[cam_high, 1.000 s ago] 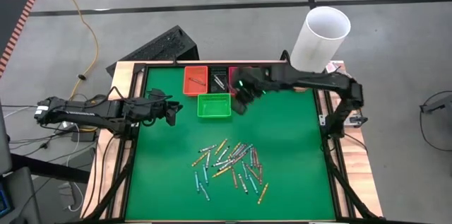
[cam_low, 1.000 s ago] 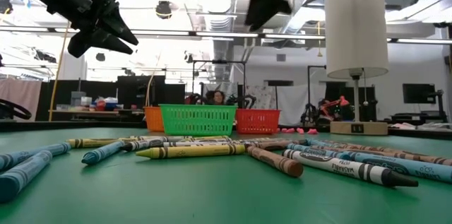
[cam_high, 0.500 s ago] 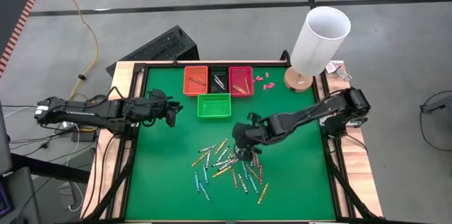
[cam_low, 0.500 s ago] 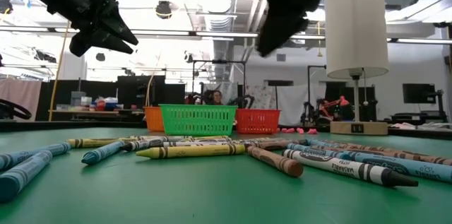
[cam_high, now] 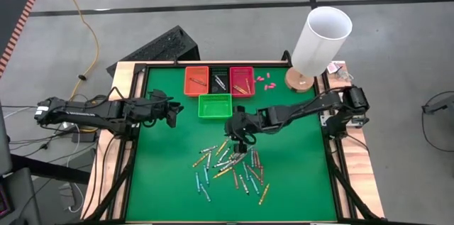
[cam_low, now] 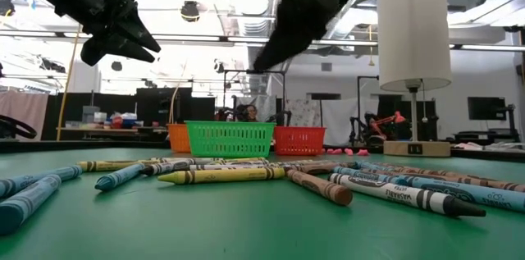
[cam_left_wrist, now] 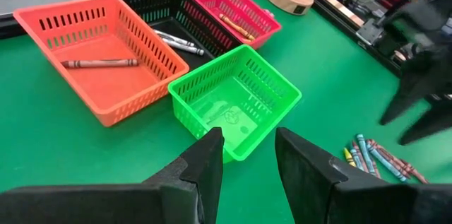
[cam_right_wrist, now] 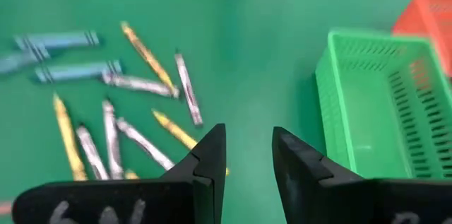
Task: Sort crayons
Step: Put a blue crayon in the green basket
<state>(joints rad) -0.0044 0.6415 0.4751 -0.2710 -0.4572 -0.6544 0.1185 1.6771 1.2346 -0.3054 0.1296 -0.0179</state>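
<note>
Right jaws [cam_high: 238, 134] open and empty, held above the surface with the crayons [cam_high: 234, 165] scattered just below and ahead of them and the green basket [cam_high: 215, 106] beside; left jaws [cam_high: 172, 111] also open, empty, waiting beside that basket.

Open green mat left, right and in front of the green basket [cam_high: 215, 106]; crayons [cam_high: 233, 165] scattered beyond, right gripper [cam_high: 240, 140] hanging between; orange basket [cam_high: 196, 80] close behind
</note>
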